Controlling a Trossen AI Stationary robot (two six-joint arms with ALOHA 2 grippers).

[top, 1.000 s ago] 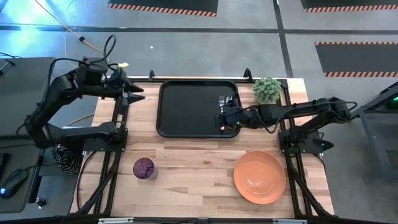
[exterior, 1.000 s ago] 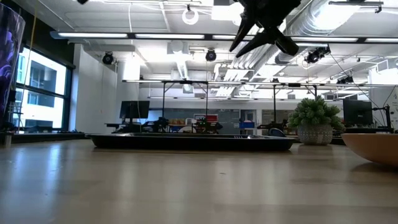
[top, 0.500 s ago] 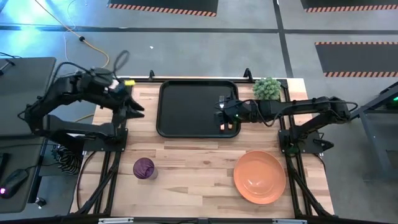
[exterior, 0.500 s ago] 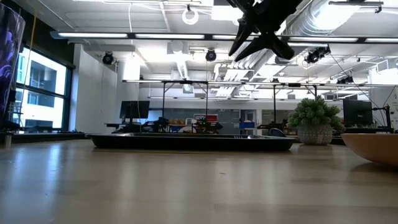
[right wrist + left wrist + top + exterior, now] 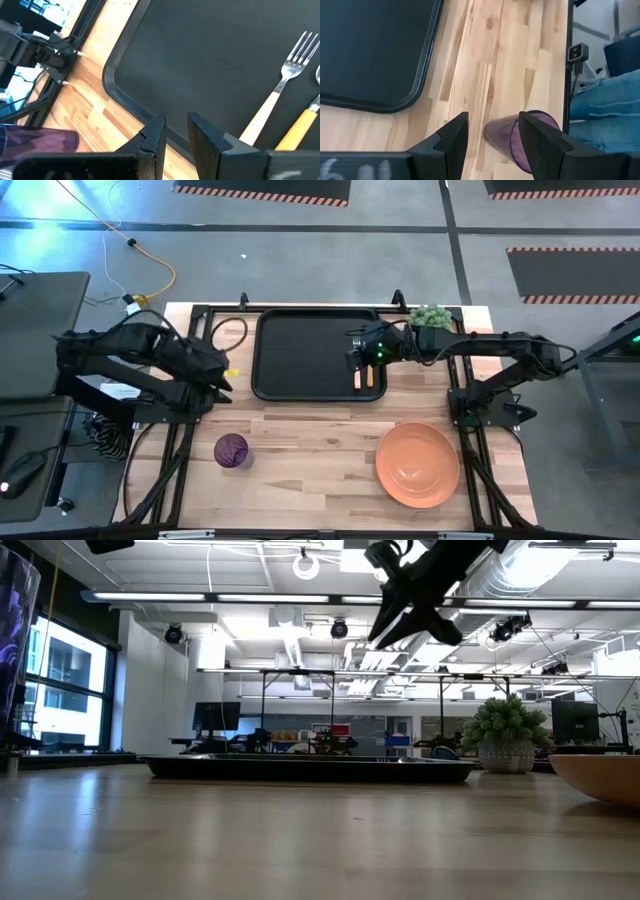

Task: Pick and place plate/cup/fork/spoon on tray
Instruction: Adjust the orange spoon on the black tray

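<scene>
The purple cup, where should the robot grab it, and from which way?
Probably by its round side wall, squeezed across the middle. The cup stands upright on the table, mouth up, with bare wood all around it. The left tool is open and already points at it, so coming in from the tray side looks easiest.

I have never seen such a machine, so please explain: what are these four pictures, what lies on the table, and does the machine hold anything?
It is a robot with two dark arms at a wooden table. One picture looks down from above, one looks level across the table, and two come from cameras on the wrists. The left pincer is open above the table's left edge, near the purple cup. The right pincer is open over the black tray, where the fork and spoon lie. The orange plate waits on the table. Nothing is held.
</scene>
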